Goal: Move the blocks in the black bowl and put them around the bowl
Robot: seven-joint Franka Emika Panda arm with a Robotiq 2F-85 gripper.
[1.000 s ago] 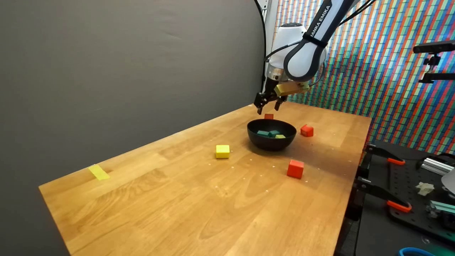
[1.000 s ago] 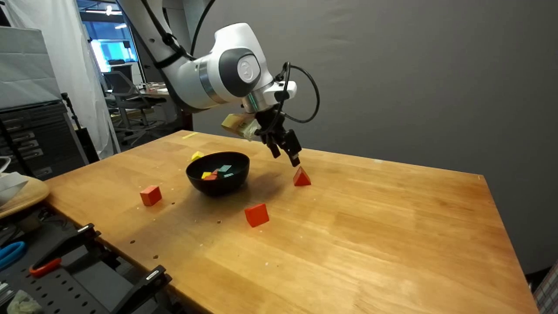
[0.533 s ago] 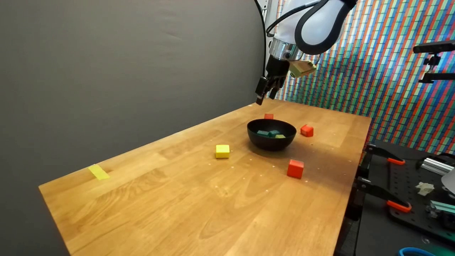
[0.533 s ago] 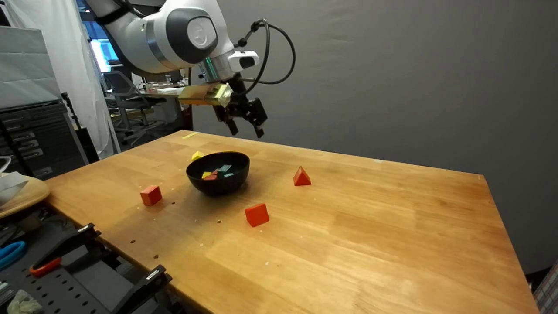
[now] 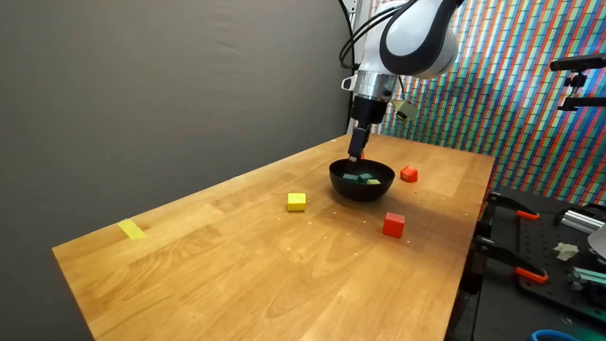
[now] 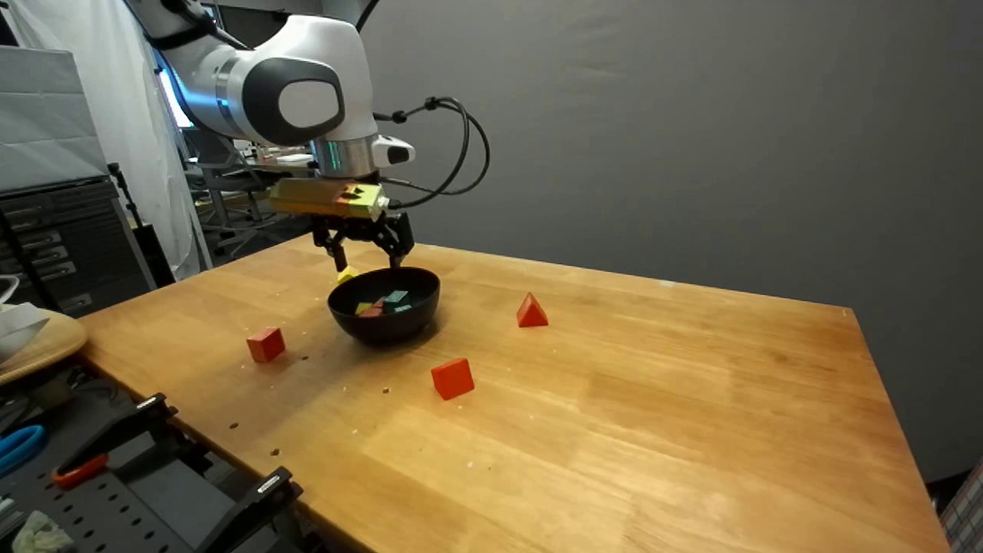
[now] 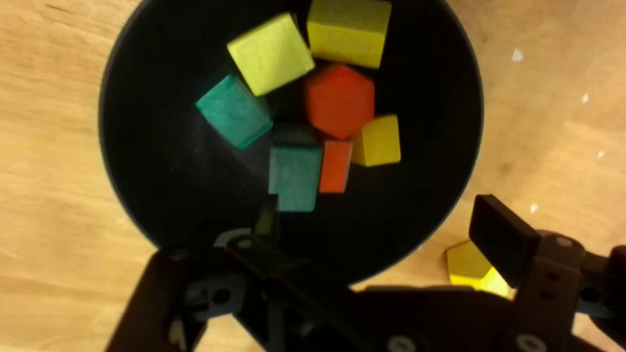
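Evidently on the picking step, a white-and-grey robot arm (image 6: 269, 84) hangs its black jointed fingers (image 7: 501, 237), spread wide and gripping nothing, near the rim of a round black bowl (image 6: 380, 330). Seven small red, yellow and green blocks (image 7: 341, 100) show inside; around the bowl on the honey-coloured wooden surface (image 6: 614, 399) sit a red cube (image 6: 266, 345), an angular red block (image 6: 452, 379), a red pyramid-like block (image 6: 531, 312) and a yellow block (image 5: 296, 202). The unloading looks well short of done. From here, the next move seems to call for shifting inward until both fingers clear the rim, then straddling the green block (image 7: 294, 177) nearest them, crowded by a narrow red one (image 7: 335, 167).
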